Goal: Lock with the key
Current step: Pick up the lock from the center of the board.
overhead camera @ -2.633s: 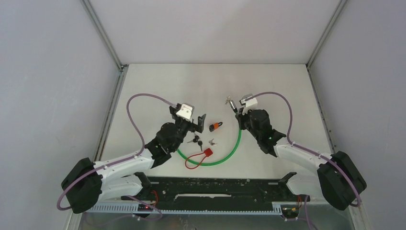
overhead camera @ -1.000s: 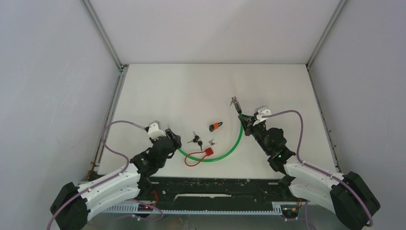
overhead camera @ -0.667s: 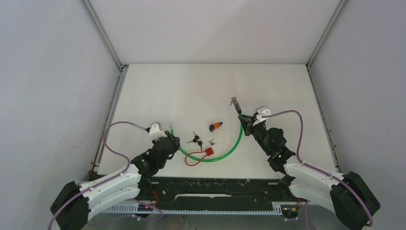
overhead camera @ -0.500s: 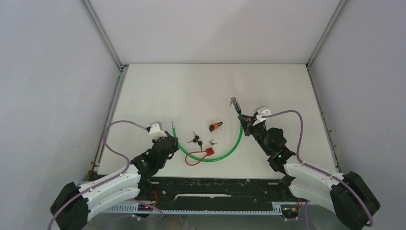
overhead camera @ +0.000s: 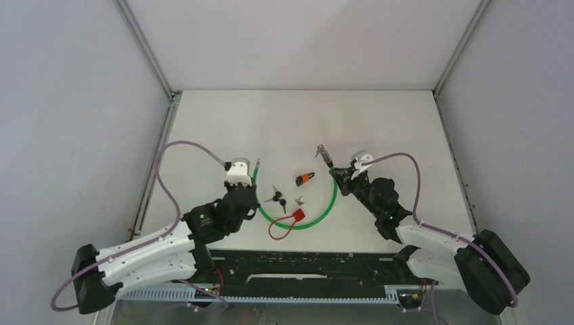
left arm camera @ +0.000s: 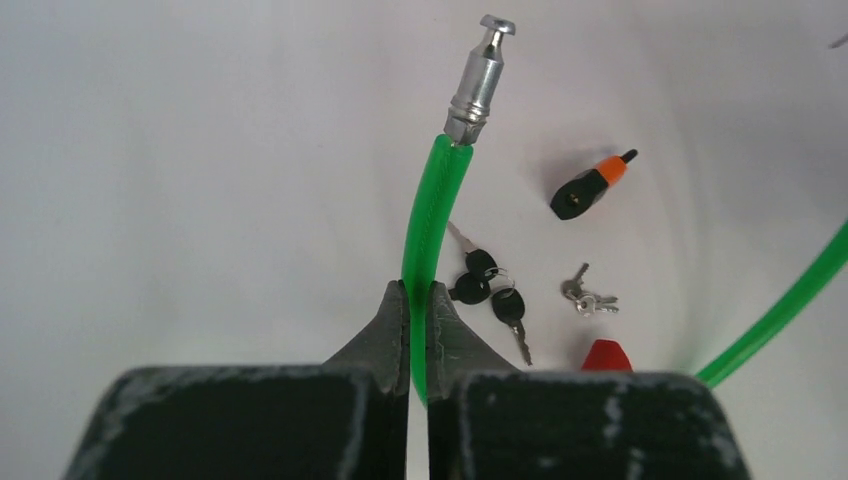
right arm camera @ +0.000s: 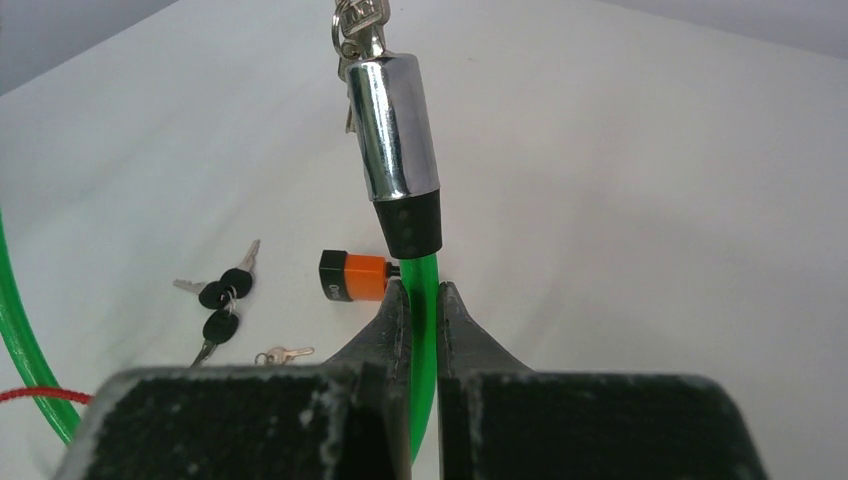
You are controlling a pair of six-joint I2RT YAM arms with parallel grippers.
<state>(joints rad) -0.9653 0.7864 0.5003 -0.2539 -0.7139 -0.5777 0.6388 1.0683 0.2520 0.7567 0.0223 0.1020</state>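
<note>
While the left gripper (left arm camera: 419,292) has its jaws clamped tight on the green plastic-coated lock cable (left arm camera: 432,210) a little short of its free end, the silver metal locking pin (left arm camera: 480,75) on that end sticks out past the fingertips, pointing away from the arm. On the other side, the right gripper (right arm camera: 423,292) has its jaws pressed together on the cable's opposite end, just under the black collar of the chrome lock cylinder (right arm camera: 395,130). The cylinder stands up from the grip with a slight lean, and a small bunch of silver keys (right arm camera: 358,25) sits at its top. The frame edge cuts off the keyhole, so I cannot tell whether one of them is inserted. Seen from above, pin and cylinder are well apart and the lock is not joined. Between the two grips the cable sags in a U on the white worktop (overhead camera: 271,115), its bend nearest the arm bases. Inside that U lie a small orange-and-black padlock (overhead camera: 306,179), a ring of black-headed keys (overhead camera: 276,198) and, just beside them, a pair of tiny silver keys (overhead camera: 300,201). A red plastic tag (overhead camera: 295,214) rests near the bottom of the bend, and its thin red wire loop (overhead camera: 276,231) crosses the cable towards the near edge.
</note>
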